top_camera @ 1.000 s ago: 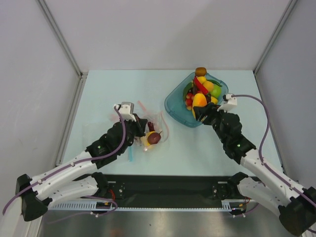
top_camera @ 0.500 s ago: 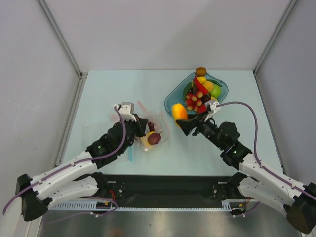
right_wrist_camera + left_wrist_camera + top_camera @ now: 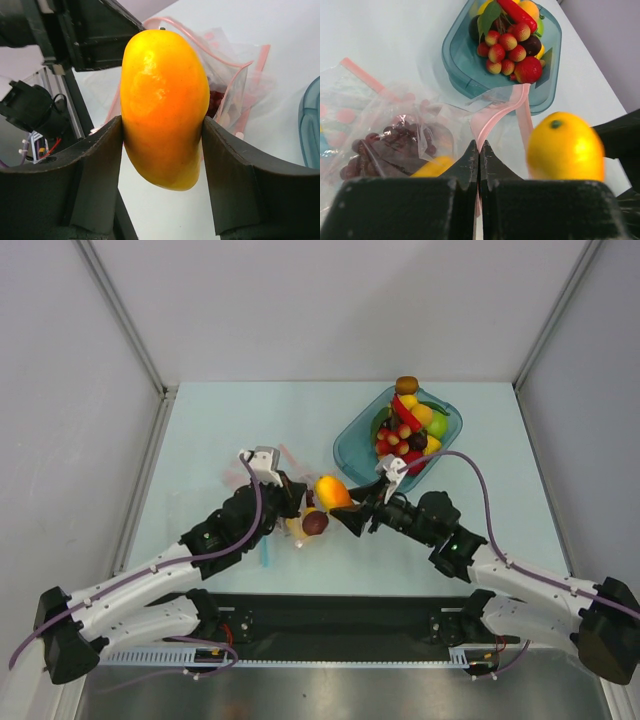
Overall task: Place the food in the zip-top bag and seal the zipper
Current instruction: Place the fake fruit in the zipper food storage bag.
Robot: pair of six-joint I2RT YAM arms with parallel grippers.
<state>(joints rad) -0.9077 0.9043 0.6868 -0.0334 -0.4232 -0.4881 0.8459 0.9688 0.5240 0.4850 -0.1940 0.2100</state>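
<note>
- Zip-top bag (image 3: 395,127) is lying just beyond the left gripper (image 3: 479,150), which is pinching its zipper (image 3: 492,116), likely holding the mouth open.
- Right gripper (image 3: 162,140) is clamping a mango (image 3: 162,95) just before that mouth.

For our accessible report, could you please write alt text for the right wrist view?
The right pincer grips a glossy orange-yellow toy fruit between its black fingers, in front of the open, pink-edged mouth of the clear zip-top bag. A teal dish shows at the right edge.
</note>
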